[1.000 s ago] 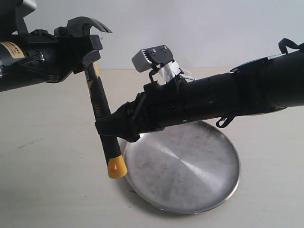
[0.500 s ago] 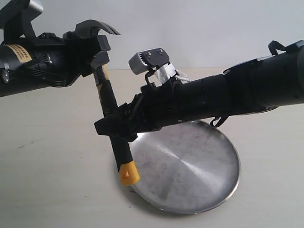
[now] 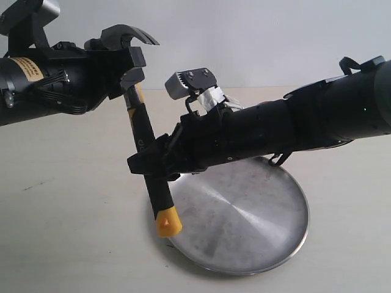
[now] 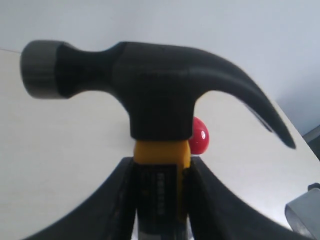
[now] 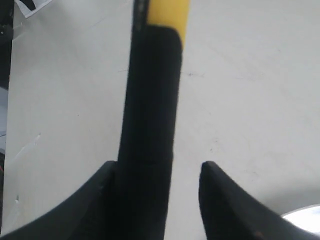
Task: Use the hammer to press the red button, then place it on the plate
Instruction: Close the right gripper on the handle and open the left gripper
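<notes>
The hammer point(image 3: 145, 135) hangs tilted in the air, dark claw head point(image 4: 150, 95) up and yellow end point(image 3: 167, 223) low over the left rim of the silver plate point(image 3: 244, 213). My left gripper point(image 3: 127, 68) is shut on the handle just under the head; its fingers point(image 4: 122, 200) press both sides of the black and yellow neck. My right gripper point(image 3: 151, 166) straddles the lower handle point(image 5: 150, 100), open: one finger touches it, the other finger point(image 5: 220, 195) stands apart. Beyond the hammer head the red button point(image 4: 199, 136) peeks out; the exterior view hides it.
The plate lies on a pale tabletop point(image 3: 61, 201), and its rim shows as a bright corner point(image 5: 306, 212) in the right wrist view. The right arm point(image 3: 293, 125) stretches across above the plate's far side, with its grey wrist camera point(image 3: 189, 81) on top.
The left arm has carried the hammer to the right, and the handle has tilted so its yellow end swung toward the plate. The right gripper stayed almost in place.
</notes>
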`<state>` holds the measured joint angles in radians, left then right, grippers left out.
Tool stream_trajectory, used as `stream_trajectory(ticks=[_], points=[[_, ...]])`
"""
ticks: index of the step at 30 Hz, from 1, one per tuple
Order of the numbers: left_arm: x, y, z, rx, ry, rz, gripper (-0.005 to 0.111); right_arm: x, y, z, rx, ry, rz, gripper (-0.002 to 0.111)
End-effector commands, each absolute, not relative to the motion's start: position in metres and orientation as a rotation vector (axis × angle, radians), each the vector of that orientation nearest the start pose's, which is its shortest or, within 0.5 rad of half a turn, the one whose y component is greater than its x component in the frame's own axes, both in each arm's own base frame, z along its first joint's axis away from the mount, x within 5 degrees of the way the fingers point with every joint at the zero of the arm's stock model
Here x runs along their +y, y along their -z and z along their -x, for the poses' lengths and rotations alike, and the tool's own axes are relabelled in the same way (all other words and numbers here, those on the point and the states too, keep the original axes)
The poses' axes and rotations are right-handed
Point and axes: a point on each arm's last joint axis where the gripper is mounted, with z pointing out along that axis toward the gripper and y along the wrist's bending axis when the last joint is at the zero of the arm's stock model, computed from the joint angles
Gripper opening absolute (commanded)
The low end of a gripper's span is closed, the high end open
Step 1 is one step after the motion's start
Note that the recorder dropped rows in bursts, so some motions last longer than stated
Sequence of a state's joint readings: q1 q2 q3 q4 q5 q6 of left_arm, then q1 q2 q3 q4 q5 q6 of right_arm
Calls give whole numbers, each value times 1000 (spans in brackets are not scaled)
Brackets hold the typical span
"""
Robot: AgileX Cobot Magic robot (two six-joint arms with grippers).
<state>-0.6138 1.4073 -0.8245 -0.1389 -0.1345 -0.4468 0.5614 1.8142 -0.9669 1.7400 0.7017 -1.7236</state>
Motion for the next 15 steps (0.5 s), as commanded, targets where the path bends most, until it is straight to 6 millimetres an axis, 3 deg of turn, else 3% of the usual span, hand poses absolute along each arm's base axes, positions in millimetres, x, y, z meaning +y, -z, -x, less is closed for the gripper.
stream_trajectory(ticks=[1,5,11,15], points=[[-177,-293,-254,1907,808,-15,0,242,-193,-274,2025,-1112,932,40],[-177,-292,-254,1918,805,-16,0,242,-193,-274,2025,-1112,932,36],[-177,-292,-254,1919,805,-17,0,242,-193,-274,2023,-1112,935,0],[-177,-291,-253,1927,760,-82,0,243,-193,-274,2022,-1118,934,0]])
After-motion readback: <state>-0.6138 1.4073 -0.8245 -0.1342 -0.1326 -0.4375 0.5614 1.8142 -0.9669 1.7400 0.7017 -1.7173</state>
